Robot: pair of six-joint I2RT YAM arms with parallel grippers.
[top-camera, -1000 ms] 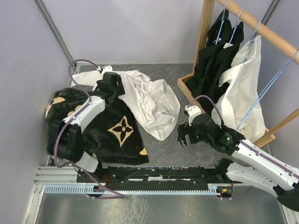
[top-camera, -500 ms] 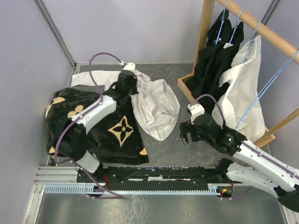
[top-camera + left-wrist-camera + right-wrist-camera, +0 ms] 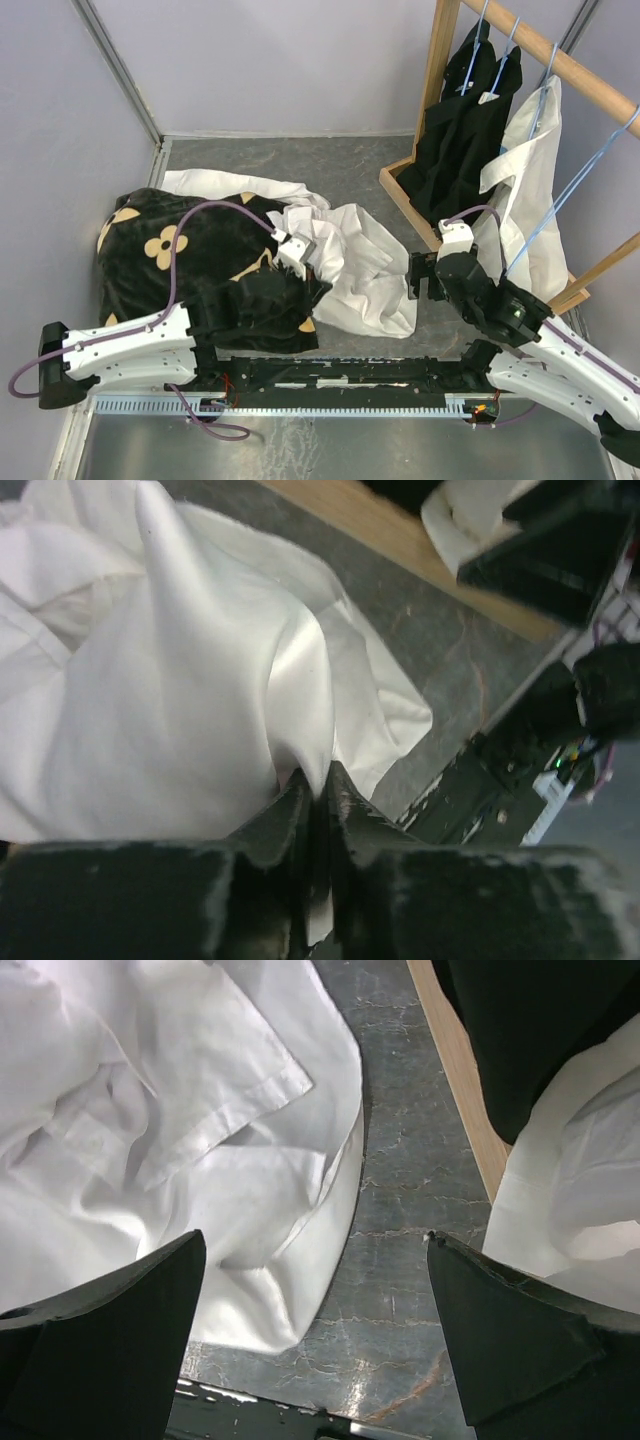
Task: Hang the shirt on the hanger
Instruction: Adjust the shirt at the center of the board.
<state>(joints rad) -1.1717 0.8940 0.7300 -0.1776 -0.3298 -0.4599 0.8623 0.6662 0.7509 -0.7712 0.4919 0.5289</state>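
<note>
The white shirt [image 3: 365,262] lies crumpled on the grey table, its bulk pulled toward the near middle. My left gripper [image 3: 312,272] is shut on a raised fold of it; in the left wrist view the fabric [image 3: 180,680] peaks into the closed fingertips [image 3: 318,783]. My right gripper [image 3: 424,276] hovers open just right of the shirt's edge, with bare table between its fingers [image 3: 315,1240] and the shirt [image 3: 150,1110] to their left. A light-blue wire hanger [image 3: 575,188] hangs slanted from the wooden rack at the right.
A black cloth with tan flowers [image 3: 170,262] covers the left of the table, under my left arm. The wooden rack [image 3: 438,70] at the right holds black shirts [image 3: 462,115] and a white garment [image 3: 525,190]. Its wooden base [image 3: 455,1070] runs beside my right gripper.
My left arm swung from the far left back to the near middle, closed on the shirt and dragged it forward and rightward. My right gripper shifted slightly right, still open.
</note>
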